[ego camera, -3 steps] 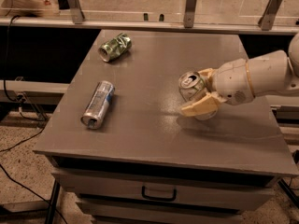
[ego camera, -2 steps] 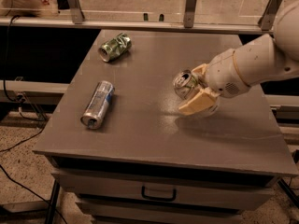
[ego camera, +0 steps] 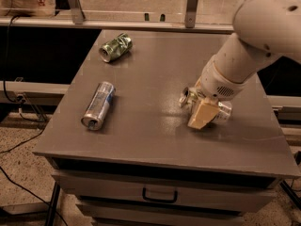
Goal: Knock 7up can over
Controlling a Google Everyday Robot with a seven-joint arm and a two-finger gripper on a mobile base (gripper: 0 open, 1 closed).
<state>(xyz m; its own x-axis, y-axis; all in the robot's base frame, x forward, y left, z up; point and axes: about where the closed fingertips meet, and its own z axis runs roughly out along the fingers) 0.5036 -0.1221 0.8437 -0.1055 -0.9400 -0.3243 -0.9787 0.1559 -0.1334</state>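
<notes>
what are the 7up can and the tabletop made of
7up can: thin metal, likely aluminium, going by its shiny silver glints. It lies on its side behind the hand, on the right. Tabletop: smooth grey with a satin sheen and soft reflections; painted metal or laminate, cannot tell which.

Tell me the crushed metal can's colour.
Crushed can: green, camera view. Gripper at silver 7up can.

Likely a lab or workshop: a grey table (ego camera: 155, 79) with a drawer (ego camera: 160, 194), loose cables (ego camera: 19, 140) on a speckled floor (ego camera: 19, 178). A robot's gripper (ego camera: 202, 114) sits low over the table's right side.
</notes>
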